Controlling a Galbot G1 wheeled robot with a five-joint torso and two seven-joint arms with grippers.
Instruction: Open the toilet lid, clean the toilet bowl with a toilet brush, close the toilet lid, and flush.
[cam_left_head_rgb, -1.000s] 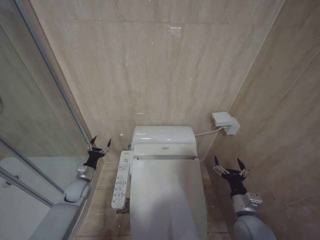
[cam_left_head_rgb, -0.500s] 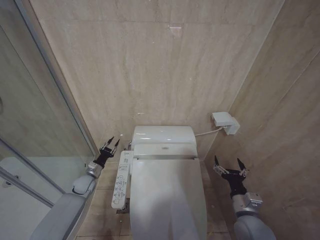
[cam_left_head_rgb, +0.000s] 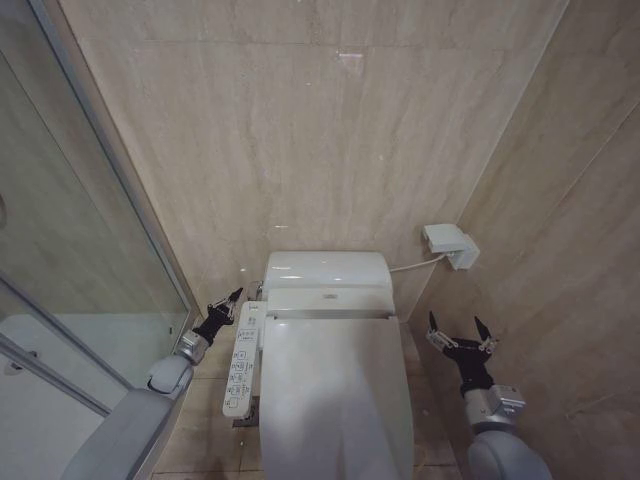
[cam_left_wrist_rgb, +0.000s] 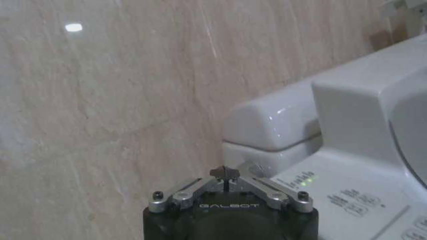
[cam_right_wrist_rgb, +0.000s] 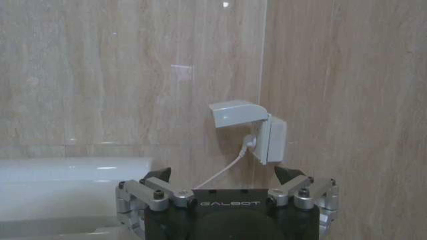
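Note:
The white toilet lid (cam_left_head_rgb: 335, 392) lies shut over the toilet bowl, which is hidden under it. The toilet brush is out of view. My left gripper (cam_left_head_rgb: 230, 299) hovers just left of the toilet's rear, above the far end of the side button panel (cam_left_head_rgb: 240, 362). In the left wrist view its fingertips meet, so the left gripper (cam_left_wrist_rgb: 225, 173) is shut on nothing, with the panel (cam_left_wrist_rgb: 360, 200) close ahead. My right gripper (cam_left_head_rgb: 460, 330) stands open in the gap to the right of the lid, holding nothing.
A glass shower partition (cam_left_head_rgb: 60, 250) runs along the left. A white socket box (cam_left_head_rgb: 449, 246) with a cable sits on the right wall near the back corner, straight ahead of the right gripper (cam_right_wrist_rgb: 222, 176). Narrow strips of floor flank the toilet.
My left gripper moved right toward the toilet's button panel and its fingers went from open to shut. The right arm stayed still.

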